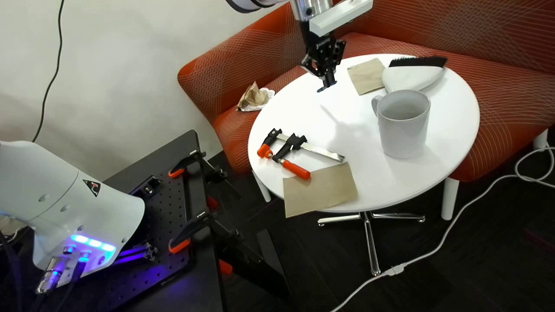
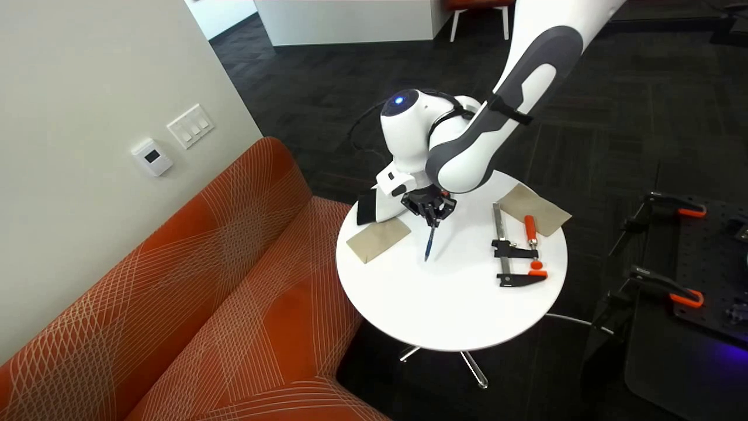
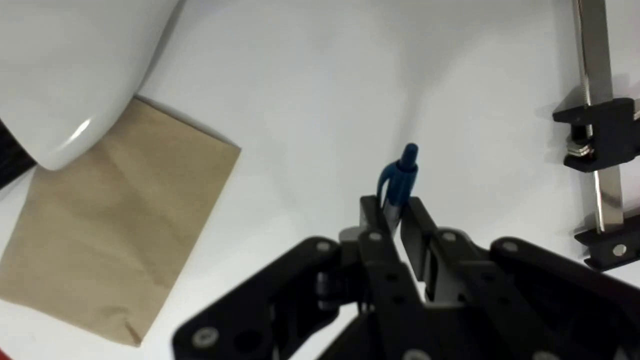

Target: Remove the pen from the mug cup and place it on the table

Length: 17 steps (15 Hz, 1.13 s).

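Gripper (image 3: 393, 212), fingers (image 3: 418, 227) pinching blue pen (image 3: 401, 184); long axis runs along them, above white table (image 2: 438, 310), inside edges.

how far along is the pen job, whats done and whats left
Looks done: the pen is out of the mug cup, which stands apart on the table. In hand: the wrist view shows the jaws closed on the pen, and in an exterior view a thin shadow falls apart from it, so it's probably raised. Left: it isn't lying on the table yet, so lower it and open the jaws.
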Motion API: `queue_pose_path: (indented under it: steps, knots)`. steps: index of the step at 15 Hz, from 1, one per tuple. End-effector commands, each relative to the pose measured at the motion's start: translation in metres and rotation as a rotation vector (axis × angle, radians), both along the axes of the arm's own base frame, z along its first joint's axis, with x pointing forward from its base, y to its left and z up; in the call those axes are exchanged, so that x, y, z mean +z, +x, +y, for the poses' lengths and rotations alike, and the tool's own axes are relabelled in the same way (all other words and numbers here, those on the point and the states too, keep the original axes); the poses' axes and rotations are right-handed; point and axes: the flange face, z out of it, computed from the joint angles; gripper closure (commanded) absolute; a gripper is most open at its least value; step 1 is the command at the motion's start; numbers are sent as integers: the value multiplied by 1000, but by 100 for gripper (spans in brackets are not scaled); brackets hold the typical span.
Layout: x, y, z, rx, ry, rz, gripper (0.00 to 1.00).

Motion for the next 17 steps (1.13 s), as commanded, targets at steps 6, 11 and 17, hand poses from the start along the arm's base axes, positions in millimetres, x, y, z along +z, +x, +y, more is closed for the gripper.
queue_pose_path:
  steps: [6, 11, 17]
  knots:
    - [-15, 18, 1, 10, -6, 25, 30]
    - [-10, 18, -3, 4, -7, 18, 0]
    - [-18, 16, -6, -5, 0, 6, 0]
